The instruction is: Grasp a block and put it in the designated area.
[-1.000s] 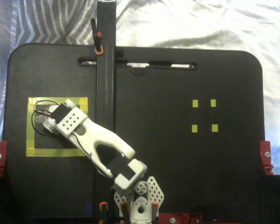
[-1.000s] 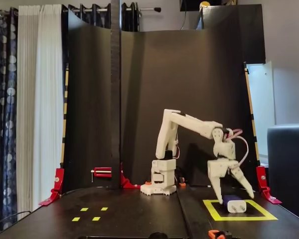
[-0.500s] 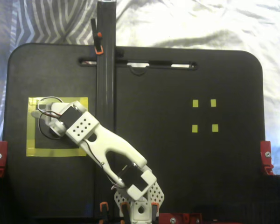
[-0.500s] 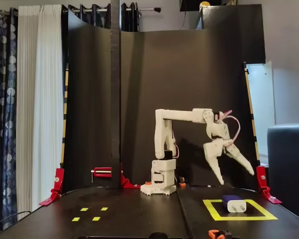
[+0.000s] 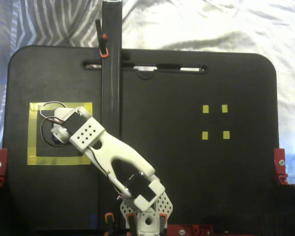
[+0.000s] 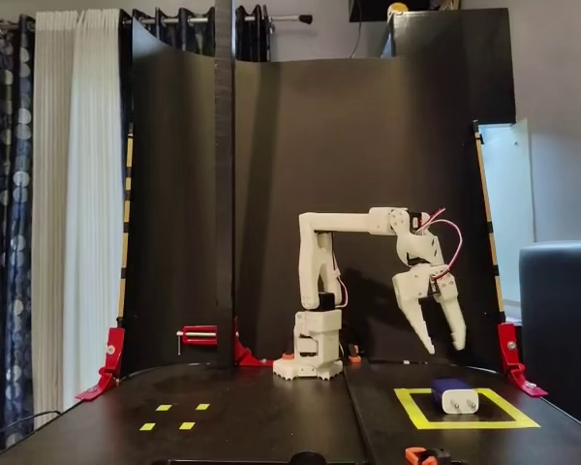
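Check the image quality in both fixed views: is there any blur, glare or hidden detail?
From above, a fixed view looks soft and dim; the arm hides the block and the bright cloth is overexposed. From the front, a fixed view is sharper: the block is clear inside the designated area, below the open end effector.

**Two fixed cameras: one overhead, one low in front**

One fixed view looks straight down on the table [image 5: 187, 167], the arm's base [image 5: 146, 216] at its bottom edge. The other sits low at the table's [image 6: 271, 417] far end, facing the arm's base [image 6: 315, 354]. Both share the designated area [image 5: 34, 132] [image 6: 465, 422] and the small yellow squares [image 5: 215, 121] [image 6: 174, 416].
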